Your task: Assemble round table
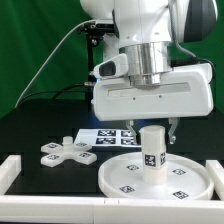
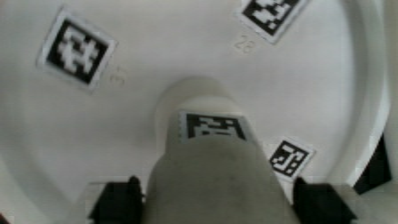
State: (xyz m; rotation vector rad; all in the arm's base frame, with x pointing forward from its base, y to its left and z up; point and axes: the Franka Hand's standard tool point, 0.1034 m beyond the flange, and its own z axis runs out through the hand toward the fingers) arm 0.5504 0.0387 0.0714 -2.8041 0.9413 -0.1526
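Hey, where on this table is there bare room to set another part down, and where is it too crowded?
Bare black table lies between the cross base and the front border rim, and also behind the base toward the exterior view's left. Crowded: the round disc, where the leg stands with the hand over it.

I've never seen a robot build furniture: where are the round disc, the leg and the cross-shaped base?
round disc (image 1: 112,172): exterior view, bare top face near its rim.
leg (image 1: 152,140): exterior view, side wall above its tag.
cross-shaped base (image 1: 65,152): exterior view, central hub.
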